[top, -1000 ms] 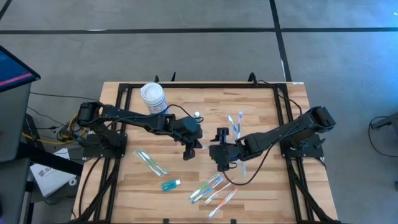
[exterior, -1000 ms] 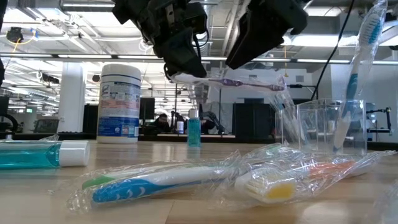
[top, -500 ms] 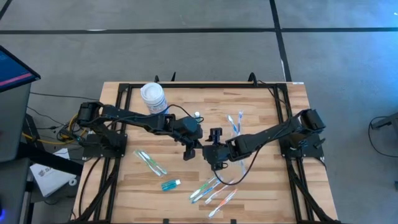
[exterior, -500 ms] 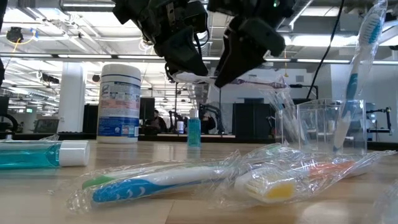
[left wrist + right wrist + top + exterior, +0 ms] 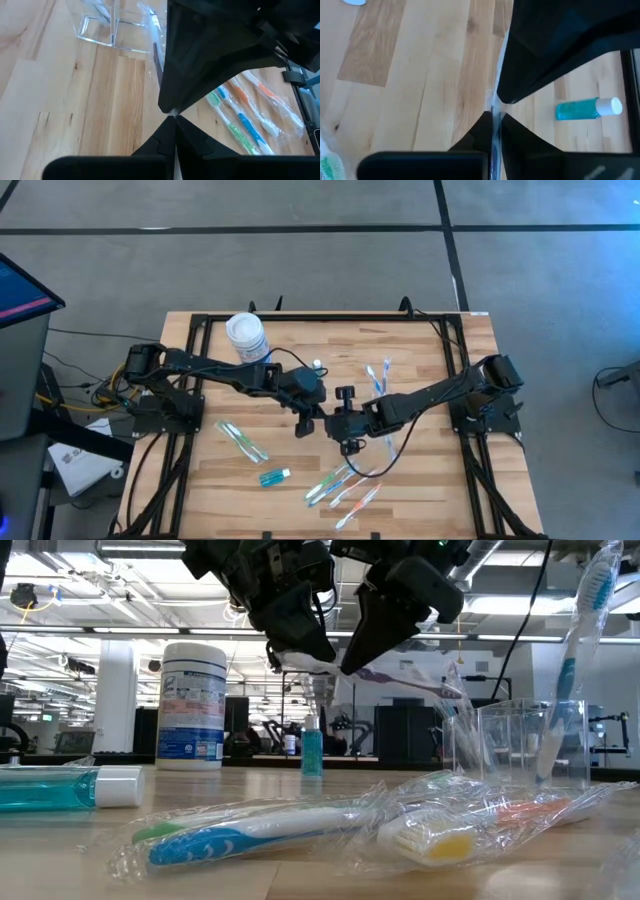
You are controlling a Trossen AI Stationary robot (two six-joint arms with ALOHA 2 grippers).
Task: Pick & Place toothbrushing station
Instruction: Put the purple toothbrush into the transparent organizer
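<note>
1. High view: you have both arms meeting at table centre. Left gripper (image 5: 304, 423) and right gripper (image 5: 346, 428) sit nearly touching, a wrapped toothbrush bridging them. Loose toothbrushes (image 5: 345, 483) lie at 5 o'clock, a teal tube (image 5: 274, 476) at 6, the clear cup (image 5: 380, 383) at 2.
2. Low view: the slim wrapped toothbrush (image 5: 400, 679) hangs in the air, crinkly clear film around it. Both grippers are clamped on it, so this looks like a handover.
3. Left wrist view: left fingers (image 5: 165, 141) pinched shut on film; the rigid, square-walled cup (image 5: 116, 30) lies beyond.
4. Right wrist view: right fingers (image 5: 492, 131) closed on the wrapper edge.
5. Next, probably: release left, then carry the brush to the cup with the right.
</note>
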